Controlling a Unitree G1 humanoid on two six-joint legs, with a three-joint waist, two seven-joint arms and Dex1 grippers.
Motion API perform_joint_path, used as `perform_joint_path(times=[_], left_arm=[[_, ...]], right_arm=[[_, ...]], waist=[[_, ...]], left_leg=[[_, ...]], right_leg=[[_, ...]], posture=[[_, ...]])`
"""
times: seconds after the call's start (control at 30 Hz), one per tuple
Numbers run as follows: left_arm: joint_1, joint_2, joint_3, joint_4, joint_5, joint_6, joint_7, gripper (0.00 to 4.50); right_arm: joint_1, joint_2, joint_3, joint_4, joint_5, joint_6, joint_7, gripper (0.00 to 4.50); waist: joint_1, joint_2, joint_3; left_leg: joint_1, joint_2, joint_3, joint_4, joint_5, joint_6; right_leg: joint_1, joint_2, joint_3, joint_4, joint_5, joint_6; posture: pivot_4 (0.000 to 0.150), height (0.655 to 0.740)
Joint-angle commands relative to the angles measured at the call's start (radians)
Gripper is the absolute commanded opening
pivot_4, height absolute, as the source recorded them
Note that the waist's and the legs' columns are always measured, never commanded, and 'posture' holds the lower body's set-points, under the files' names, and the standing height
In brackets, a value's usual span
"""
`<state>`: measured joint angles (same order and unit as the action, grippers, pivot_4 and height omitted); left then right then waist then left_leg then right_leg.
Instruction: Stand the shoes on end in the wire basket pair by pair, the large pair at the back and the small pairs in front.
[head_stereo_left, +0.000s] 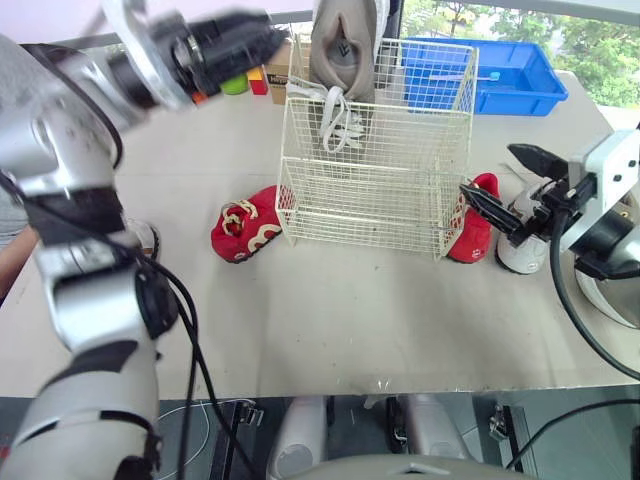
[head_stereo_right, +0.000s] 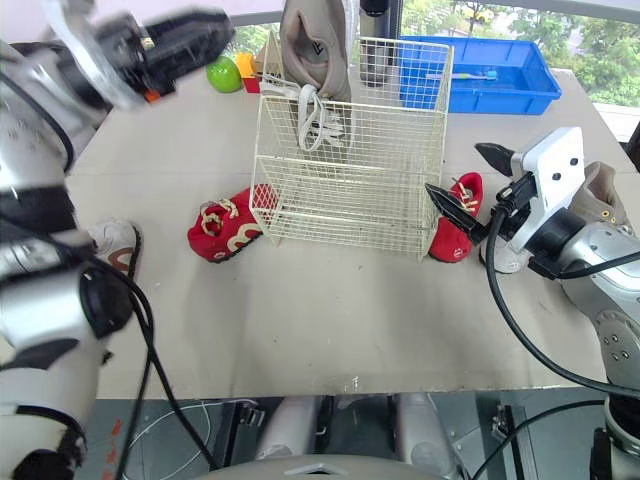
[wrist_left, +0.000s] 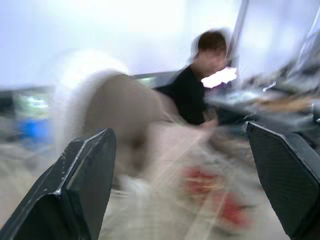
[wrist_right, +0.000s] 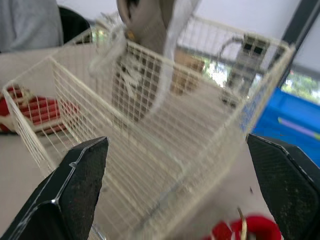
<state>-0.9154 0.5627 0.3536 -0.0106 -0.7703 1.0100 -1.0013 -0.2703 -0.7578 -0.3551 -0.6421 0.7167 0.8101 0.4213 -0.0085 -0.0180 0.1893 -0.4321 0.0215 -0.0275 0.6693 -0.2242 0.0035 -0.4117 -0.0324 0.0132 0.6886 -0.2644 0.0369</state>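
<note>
large taupe shoe (head_stereo_left: 343, 45) is seen stood on end in the back compartment of the wire basket (head_stereo_left: 370, 150), at the basket's left side, with its white laces hung down over the wire. the lower front compartment of the basket is seen with no shoe in it. the basket is placed near the middle of the table (head_stereo_left: 350, 320).

a left red shoe (head_stereo_left: 245, 228) is laid on the table at the basket's front left corner; whether it touches the wire cannot be told. a right red shoe (head_stereo_left: 475, 232) is propped at the basket's front right corner, just beside the wire. a second taupe shoe (head_stereo_right: 603, 195) is partly hidden behind the right arm. a pale small shoe (head_stereo_right: 115, 245) is laid at the table's left edge, well apart from the basket.

the left gripper (wrist_left: 178, 130) is held high, to the left of the basket's top, with its jaws spread wide and nothing between them. the right gripper (head_stereo_right: 453, 168) is held just beside the basket's right side, above the right red shoe, with its jaws also apart and nothing gripped.

a blue bin (head_stereo_left: 520, 85) is set behind the basket, and a green ball (head_stereo_right: 222, 75) is seen at the back left. a person (wrist_left: 197, 90) in a dark top is caught in the left wrist view.
</note>
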Motion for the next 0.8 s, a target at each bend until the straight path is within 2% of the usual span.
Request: perform_joint_path(times=[0.03,0.13,0.23,0.33,0.43,0.67,0.8], left_arm=[[0.105,-0.083,0.012,-0.266,-0.156,0.087,0.151,4.42],[0.319,-0.109,-0.104,-0.45,-0.146,0.038,0.141,4.42],[0.458,-0.11,-0.166,-0.544,-0.157,-0.005,0.137,4.42],[0.583,-0.106,-0.229,-0.632,-0.142,-0.064,0.122,4.42],[0.625,-0.119,-0.25,-0.66,-0.159,-0.094,0.164,4.42],[0.665,-0.054,-0.268,-0.671,-0.16,-0.155,0.135,4.42],[0.672,-0.059,-0.282,-0.694,-0.184,-0.171,0.189,4.42]], right_arm=[[0.039,-0.076,-0.105,0.055,-0.012,0.062,0.005,4.26],[0.123,-0.195,-0.153,0.148,-0.094,0.096,0.039,4.26],[0.139,-0.269,-0.204,0.251,-0.084,0.161,0.078,4.26],[0.133,-0.399,-0.186,0.449,-0.136,0.244,0.124,4.26],[0.126,-0.5,-0.099,0.629,-0.183,0.191,0.236,4.26],[-0.184,-0.513,0.217,1.019,-0.351,0.067,0.386,4.26],[-0.493,-0.39,0.425,1.367,-0.516,-0.038,0.487,4.26]], waist=[[0.004,-0.001,0.0],[0.005,0.001,-0.001],[0.002,0.001,-0.001],[-0.004,0.005,-0.003],[-0.003,0.004,-0.003],[-0.013,0.007,-0.004],[-0.021,0.006,-0.003]], left_leg=[[0.0,0.0,-0.001,0.001,-0.002,0.003],[0.002,-0.002,0.001,0.001,-0.002,0.003],[0.008,-0.002,0.004,0.0,-0.002,0.004],[0.012,-0.002,0.006,-0.001,-0.002,0.004],[0.018,-0.001,0.017,-0.002,-0.003,0.004],[0.02,0.0,0.023,-0.001,-0.003,0.005],[0.019,0.001,0.024,-0.001,-0.003,0.005]], right_leg=[[0.0,0.0,-0.001,0.002,0.0,0.0],[0.0,0.0,0.002,0.005,0.0,0.0],[0.003,0.002,0.004,0.006,0.0,-0.001],[0.003,0.006,0.006,0.007,0.0,-0.001],[0.008,0.006,0.011,0.005,-0.001,-0.001],[0.007,0.009,0.015,0.005,0.0,-0.001],[0.006,0.01,0.017,0.004,0.0,-0.001]], posture=[[0.15,0.74],[0.15,0.74],[0.15,0.74],[0.15,0.74],[0.15,0.74],[0.15,0.74],[0.15,0.74]])
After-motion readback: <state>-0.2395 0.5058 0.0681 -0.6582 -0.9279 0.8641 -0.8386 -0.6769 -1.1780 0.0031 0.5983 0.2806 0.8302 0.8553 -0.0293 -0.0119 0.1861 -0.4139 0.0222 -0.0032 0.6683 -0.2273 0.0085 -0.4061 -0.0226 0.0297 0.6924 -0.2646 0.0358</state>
